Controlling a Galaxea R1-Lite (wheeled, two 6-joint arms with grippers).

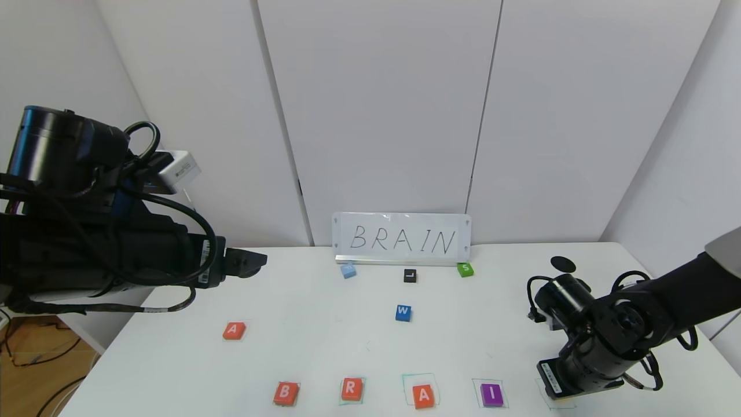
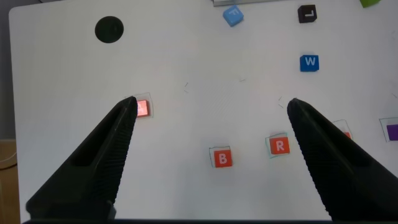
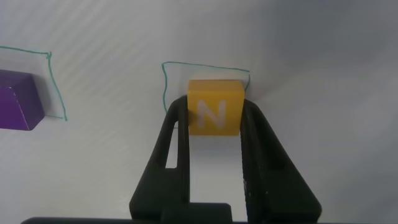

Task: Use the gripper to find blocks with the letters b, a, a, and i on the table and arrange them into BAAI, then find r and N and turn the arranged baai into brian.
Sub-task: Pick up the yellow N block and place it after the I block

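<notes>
On the white table (image 1: 324,347), the front row reads B (image 1: 286,393), r (image 1: 352,389), A (image 1: 424,396) and purple I (image 1: 491,394), each in or near a thin green square. The second A (image 1: 234,330) lies alone at the left. My right gripper (image 3: 214,111) is low at the front right, past the I. It is shut on the yellow N (image 3: 214,107) and holds it at a green-drawn square (image 3: 205,65). I cannot tell whether the N touches the table. My left gripper (image 2: 211,106) is open and empty, raised above the left side; B (image 2: 222,158) and r (image 2: 280,145) show below it.
A sign reading BRAIN (image 1: 402,239) stands at the back. In front of it lie a light blue block (image 1: 348,270), a black block (image 1: 410,275), a green S (image 1: 465,269) and a blue W (image 1: 403,313). A black hole (image 1: 562,264) is at the back right.
</notes>
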